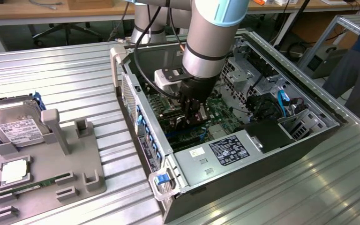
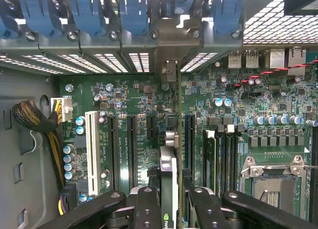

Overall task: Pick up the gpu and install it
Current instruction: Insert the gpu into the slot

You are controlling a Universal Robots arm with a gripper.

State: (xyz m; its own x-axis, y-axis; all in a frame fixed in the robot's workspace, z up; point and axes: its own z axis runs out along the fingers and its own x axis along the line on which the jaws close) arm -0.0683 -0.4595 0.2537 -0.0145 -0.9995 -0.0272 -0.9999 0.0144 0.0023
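The big computer case (image 1: 243, 180) lies open, with the green board (image 2: 278, 105) and its wires inside. At the exterior view's left, the grey tray (image 1: 86, 173) holds a hard drive (image 1: 17, 129), a square chip (image 1: 14, 171) and a green memory stick (image 1: 33, 185).

The gripper (image 2: 171, 209) is down inside the case, its fingers partly closed and squeezing the gpu (image 2: 169, 164) from both sides. The card stands on its edge just over the board, beside a long black slot (image 2: 190, 139).

This looks like the putting-in step — the card's bottom edge must line up straight with one slot. I cannot tell if it touches yet.
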